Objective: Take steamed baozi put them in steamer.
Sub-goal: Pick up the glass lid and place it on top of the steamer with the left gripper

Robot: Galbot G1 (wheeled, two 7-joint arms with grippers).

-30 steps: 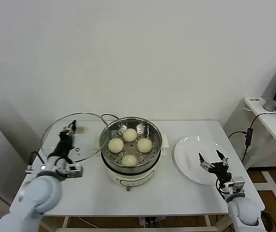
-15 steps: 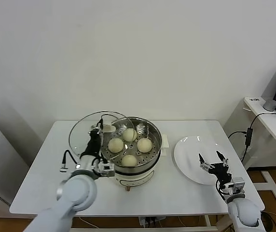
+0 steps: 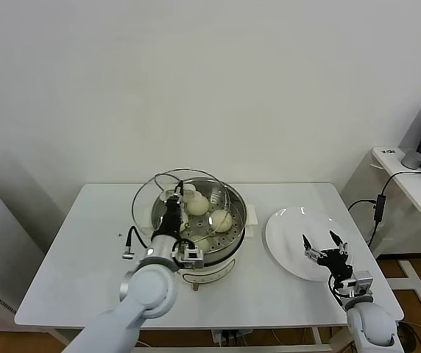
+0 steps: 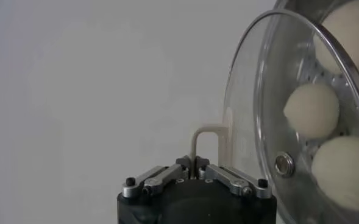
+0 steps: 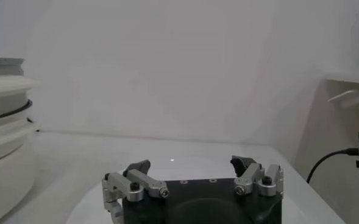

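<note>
Head view: four buns (image 3: 221,219) sat in steamer (image 3: 234,228) on white desk (image 3: 85,257). Left hand (image 3: 172,211) squeezed tight on handle of glass lid (image 3: 148,198), lid tilted over steamer. Right hand (image 3: 326,246) hung over white plate (image 3: 288,235), fingers spread wide, holding nothing.

Left wrist view: hand (image 4: 195,165) pinched lid handle (image 4: 206,137); buns (image 4: 311,109) showed through glass.

Right wrist view: hand (image 5: 191,173) wide apart over plate.
</note>
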